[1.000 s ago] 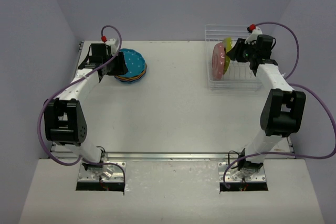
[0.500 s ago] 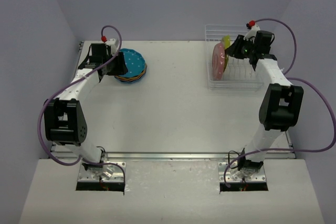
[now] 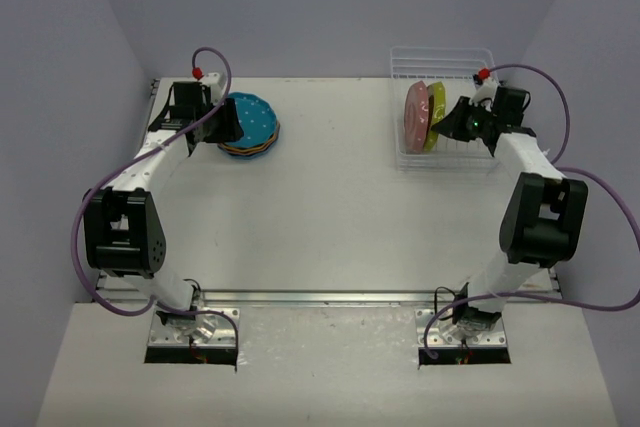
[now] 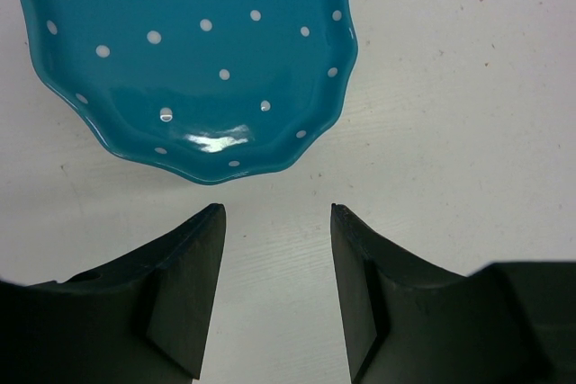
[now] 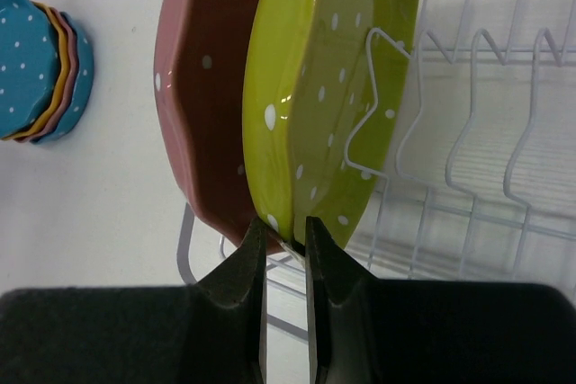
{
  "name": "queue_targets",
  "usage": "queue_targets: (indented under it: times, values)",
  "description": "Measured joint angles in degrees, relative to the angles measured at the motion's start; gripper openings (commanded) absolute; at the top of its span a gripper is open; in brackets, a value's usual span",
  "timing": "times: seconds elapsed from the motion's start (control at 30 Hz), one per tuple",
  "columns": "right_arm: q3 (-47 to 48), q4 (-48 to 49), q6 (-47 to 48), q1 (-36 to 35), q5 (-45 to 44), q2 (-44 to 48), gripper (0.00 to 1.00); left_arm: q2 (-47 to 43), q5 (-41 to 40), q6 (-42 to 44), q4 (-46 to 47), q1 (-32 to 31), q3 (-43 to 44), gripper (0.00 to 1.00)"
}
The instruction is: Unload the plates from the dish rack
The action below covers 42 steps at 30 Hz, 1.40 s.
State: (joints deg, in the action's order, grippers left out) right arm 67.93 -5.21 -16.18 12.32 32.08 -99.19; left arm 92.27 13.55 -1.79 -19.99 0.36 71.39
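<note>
Plates (image 3: 417, 112) seem stiff, glazed and breakable, so we pinch the rim: right gripper (image 5: 284, 227) clamps the green plate (image 5: 333, 87) standing beside the pink plate (image 5: 202, 69) in the far-right rack (image 3: 465, 152); left gripper (image 4: 277, 213) gapes empty.

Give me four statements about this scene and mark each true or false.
1. The right gripper pinches the rim of the round yellow-green dotted plate standing in the clear ribbed dish rack. True.
2. The round blue dotted plate stands in that rack. False: it lies flat on the table.
3. The left gripper is open and holds nothing. True.
4. The round pink dotted plate lies outside the rack. False: it stands inside, beside the yellow-green plate.
</note>
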Motion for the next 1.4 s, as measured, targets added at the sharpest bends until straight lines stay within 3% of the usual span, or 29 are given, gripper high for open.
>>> queue_targets:
  times: [0.47,0.67,0.97,1.4]
  values:
    - [2.0,0.8,-5.3,7.3,14.4,-5.5,0.0,0.2,0.7,-0.2,-0.2,0.0,1.0,0.49]
    - [2.8,0.6,-6.4,7.6,15.8,-6.3,0.19,0.7,0.9,-0.2,-0.2,0.0,1.4,0.49]
    - [3.2,-1.7,-8.7,7.5,14.0,-6.3,0.4,0.8,0.9,-0.2,-0.5,0.0,1.5,0.49]
    - [4.7,-5.5,-6.4,3.0,2.2,-3.6,0.42,0.8,0.9,-0.2,-0.7,0.0,1.5,0.49]
